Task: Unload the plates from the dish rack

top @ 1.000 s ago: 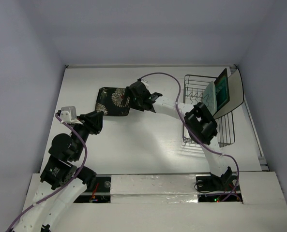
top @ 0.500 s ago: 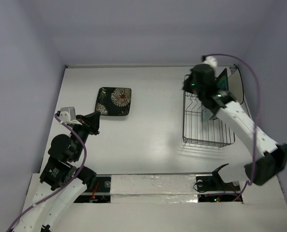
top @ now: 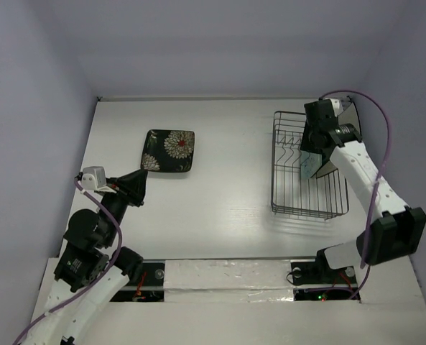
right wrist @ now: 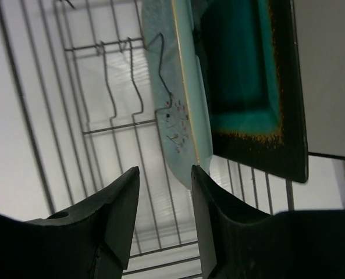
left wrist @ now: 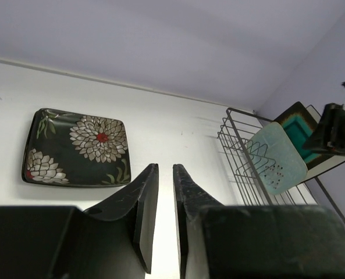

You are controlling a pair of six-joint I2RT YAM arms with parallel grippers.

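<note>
Left gripper: jaws a narrow slit apart, nothing between them. Beyond it, one black flowered plate lies flat on the table, well apart from the dish rack. Right gripper: jaws part open, empty, at the lower corner of the mint plate; contact cannot be told. Three plates stand in the rack: mint, teal plate and cream plate, the last cut off at the frame edge. From above, the right arm hides most of these two. Four plates in all.

Overhead and wrists sharing dish rack
</note>
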